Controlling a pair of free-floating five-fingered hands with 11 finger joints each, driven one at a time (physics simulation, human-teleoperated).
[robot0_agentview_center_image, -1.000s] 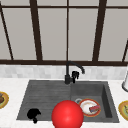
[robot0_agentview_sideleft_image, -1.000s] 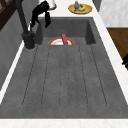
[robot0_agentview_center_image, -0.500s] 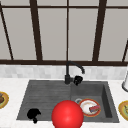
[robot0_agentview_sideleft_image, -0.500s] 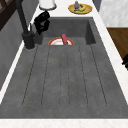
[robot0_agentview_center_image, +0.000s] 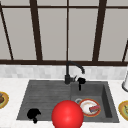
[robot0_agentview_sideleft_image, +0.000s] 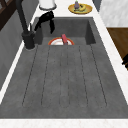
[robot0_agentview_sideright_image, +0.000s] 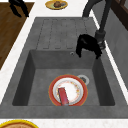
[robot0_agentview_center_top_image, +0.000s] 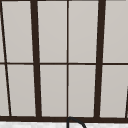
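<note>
My right hand (robot0_agentview_center_image: 80, 81) hangs just right of the black faucet (robot0_agentview_center_image: 68, 75), above the basin's back edge, fingers relaxed and pointing down, holding nothing. The right side view puts this hand (robot0_agentview_sideright_image: 87, 44) beside the faucet base (robot0_agentview_sideright_image: 100, 40); the left side view shows the hand (robot0_agentview_sideleft_image: 45, 19) over the basin's far corner. A white plate with an orange rim (robot0_agentview_center_image: 88, 107) lies in the basin with a small red block (robot0_agentview_center_image: 94, 108) on it. My left hand (robot0_agentview_center_image: 33, 114) floats over the drainboard's front left corner, holding nothing. A big red ball (robot0_agentview_center_image: 67, 115) sits at the front.
The grey ribbed drainboard (robot0_agentview_sideleft_image: 65, 75) lies left of the basin (robot0_agentview_sideright_image: 40, 75), with a drain (robot0_agentview_sideright_image: 83, 79) beside the plate. A yellow plate with food (robot0_agentview_sideright_image: 57, 4) sits on the left counter and another (robot0_agentview_sideleft_image: 80, 8) on the right, next to a white vessel (robot0_agentview_sideleft_image: 47, 3).
My right hand has come down and a little forward beside the faucet, toward the basin. The left hand, plate and red ball have stayed put.
</note>
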